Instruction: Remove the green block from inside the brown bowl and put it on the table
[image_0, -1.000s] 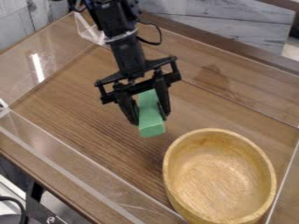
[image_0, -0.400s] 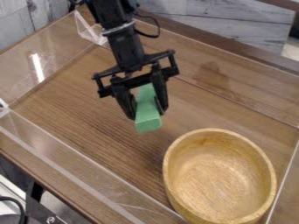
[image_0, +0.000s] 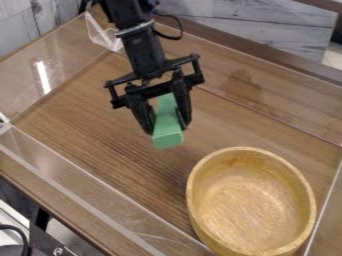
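Note:
My gripper (image_0: 164, 122) points steeply down over the table (image_0: 80, 120), to the upper left of the brown bowl (image_0: 251, 201). It is shut on the green block (image_0: 167, 125), which is held lengthwise between the black fingers, its lower end clear of the tabletop. The bowl sits at the lower right and holds nothing.
Low clear plastic walls (image_0: 54, 170) run along the table's edges at the left and front. A pale wall and ledge lie beyond the far edge at the top right. Bare wood lies left of and behind the gripper.
The gripper with the green block has shifted slightly left, away from the bowl, and rolled a little. The bowl has not moved.

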